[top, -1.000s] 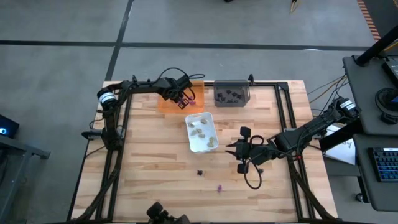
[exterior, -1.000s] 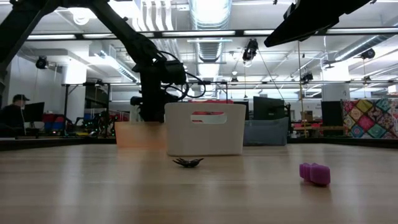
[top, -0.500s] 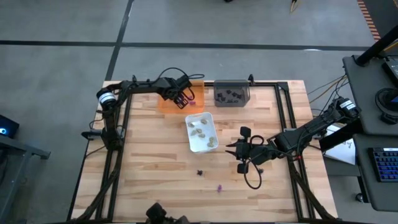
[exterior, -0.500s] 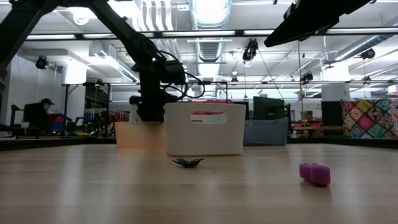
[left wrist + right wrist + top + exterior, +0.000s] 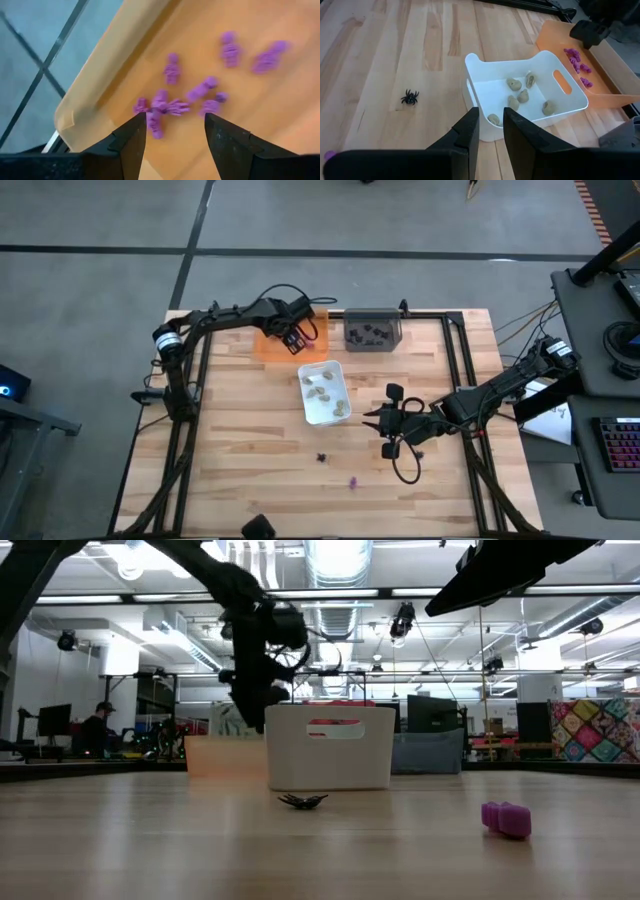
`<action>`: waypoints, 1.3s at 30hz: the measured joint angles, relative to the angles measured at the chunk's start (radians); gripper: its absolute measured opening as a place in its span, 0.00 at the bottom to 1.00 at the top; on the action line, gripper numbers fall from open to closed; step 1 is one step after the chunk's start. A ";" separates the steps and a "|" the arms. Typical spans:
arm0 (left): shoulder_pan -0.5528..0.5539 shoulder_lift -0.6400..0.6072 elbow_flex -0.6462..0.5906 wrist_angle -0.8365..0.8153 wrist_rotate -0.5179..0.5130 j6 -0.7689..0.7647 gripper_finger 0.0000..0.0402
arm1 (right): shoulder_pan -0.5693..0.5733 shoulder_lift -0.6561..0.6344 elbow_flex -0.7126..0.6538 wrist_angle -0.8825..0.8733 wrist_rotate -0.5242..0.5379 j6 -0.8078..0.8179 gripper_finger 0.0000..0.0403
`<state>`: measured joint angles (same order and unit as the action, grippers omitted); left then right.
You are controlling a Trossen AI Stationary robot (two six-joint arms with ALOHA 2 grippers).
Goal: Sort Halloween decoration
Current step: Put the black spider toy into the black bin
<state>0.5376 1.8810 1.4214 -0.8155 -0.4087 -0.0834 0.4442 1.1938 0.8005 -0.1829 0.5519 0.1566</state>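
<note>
Several purple pieces [image 5: 170, 72] lie on the floor of the orange tray [image 5: 75, 110] at the table's far left. My left gripper [image 5: 175, 120] hangs open above them, touching nothing; in the high view it shows over the tray [image 5: 293, 335]. Pale beige pieces [image 5: 520, 95] lie in the white tray [image 5: 480, 62] mid-table. A black spider [image 5: 322, 457] and one purple piece [image 5: 352, 481] lie loose on the wood nearer the front. My right gripper [image 5: 375, 420] waits right of the white tray, slightly open with nothing between its fingers [image 5: 491, 132].
A grey tray [image 5: 395, 325] with black pieces stands at the far edge, right of the orange tray [image 5: 262, 345]. A black frame runs along the table's sides and far edge. Bare wood spreads around the spider [image 5: 302, 802] and the loose purple piece [image 5: 505, 819].
My left gripper has risen from inside the orange tray to well above its rim, drifting slightly toward the table's far edge.
</note>
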 joint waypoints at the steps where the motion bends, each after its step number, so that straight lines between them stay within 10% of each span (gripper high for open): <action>1: -0.014 0.000 0.019 -0.020 0.005 0.004 0.46 | 0.000 0.000 0.000 0.000 0.000 0.000 0.19; 17: -0.310 -0.277 0.086 -0.008 -0.001 -0.097 0.38 | 0.000 -0.001 0.000 -0.002 -0.035 0.116 0.19; 39: -0.789 -0.396 -0.272 0.663 -0.003 -0.123 0.35 | 0.000 -0.002 0.031 -0.105 -0.292 0.484 0.19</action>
<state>-0.2510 1.4849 1.1492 -0.1523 -0.4122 -0.2067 0.4446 1.1923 0.8310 -0.2880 0.2600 0.6409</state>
